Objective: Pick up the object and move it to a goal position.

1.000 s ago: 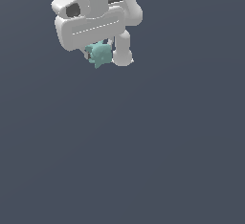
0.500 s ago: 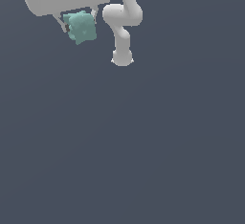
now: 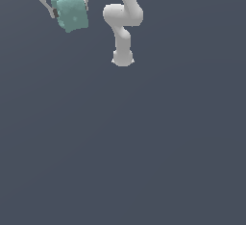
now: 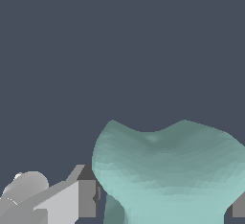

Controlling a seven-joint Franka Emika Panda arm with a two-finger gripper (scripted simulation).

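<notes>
The object (image 3: 71, 13) is a teal, lumpy, blocky piece held high at the top of the exterior view, toward its left. My white gripper (image 3: 70, 8) is shut on the object, one finger on each side. The hand above the fingers is cut off by the frame edge. In the wrist view the object (image 4: 167, 173) looms large and close, with one grey finger (image 4: 86, 194) beside it and my gripper (image 4: 162, 204) closed around it.
The arm's white links and base (image 3: 122, 58) stand on the plain dark grey floor (image 3: 144, 147) toward the exterior view's right of the held object. No other objects show.
The gripper has carried the object upward and toward the exterior view's left, closer to the camera, so it now looks larger. The grip stays shut on it.
</notes>
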